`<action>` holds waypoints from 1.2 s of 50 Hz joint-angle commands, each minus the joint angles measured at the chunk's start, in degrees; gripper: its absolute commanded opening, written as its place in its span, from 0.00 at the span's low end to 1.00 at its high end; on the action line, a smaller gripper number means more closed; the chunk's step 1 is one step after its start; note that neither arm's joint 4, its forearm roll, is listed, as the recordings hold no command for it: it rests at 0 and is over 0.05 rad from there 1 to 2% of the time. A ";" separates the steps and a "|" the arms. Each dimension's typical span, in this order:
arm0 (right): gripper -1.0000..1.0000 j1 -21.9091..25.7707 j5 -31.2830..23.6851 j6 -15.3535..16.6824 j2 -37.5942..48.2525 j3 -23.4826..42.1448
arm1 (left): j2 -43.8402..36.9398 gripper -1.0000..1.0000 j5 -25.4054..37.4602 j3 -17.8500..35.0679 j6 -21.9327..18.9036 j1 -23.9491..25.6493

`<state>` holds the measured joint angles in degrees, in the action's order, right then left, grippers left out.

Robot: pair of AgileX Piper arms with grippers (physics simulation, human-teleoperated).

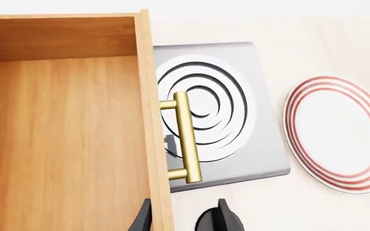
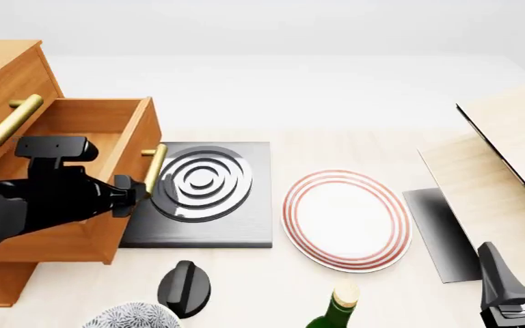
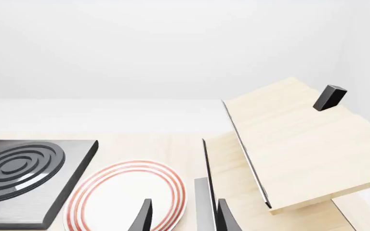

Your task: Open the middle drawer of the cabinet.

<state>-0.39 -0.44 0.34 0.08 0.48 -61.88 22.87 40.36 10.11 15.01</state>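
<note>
The cabinet (image 2: pixel 3 75) stands at the far left of the front view. Its middle drawer (image 2: pixel 98 126) is pulled well out, with the empty wooden inside showing in the left wrist view (image 1: pixel 63 134). Its brass bar handle (image 2: pixel 156 167) faces the table's middle and also shows in the left wrist view (image 1: pixel 188 139). My left gripper (image 2: pixel 135 193) is open just short of the handle's near end, holding nothing. In the left wrist view, my left gripper (image 1: pixel 185 219) has one finger on each side of the drawer front. My right gripper (image 2: pixel 522 273) is open and empty at the near right.
A grey burner plate (image 2: pixel 203 184) with rings lies beside the drawer front. A red-ringed plate (image 2: pixel 344 219) lies mid-table. A black knob (image 2: pixel 183 287), a patterned bowl (image 2: pixel 130 318) and a green bottle (image 2: pixel 335 311) sit near the front edge. Pale wood boards (image 2: pixel 508 157) rise at the right.
</note>
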 commanded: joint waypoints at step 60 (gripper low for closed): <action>1.00 0.09 0.11 -0.08 0.03 -0.10 | -1.47 1.00 -1.84 2.39 3.31 7.36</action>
<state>-0.39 -0.44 0.34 0.08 0.48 -65.49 20.62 41.78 14.42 20.62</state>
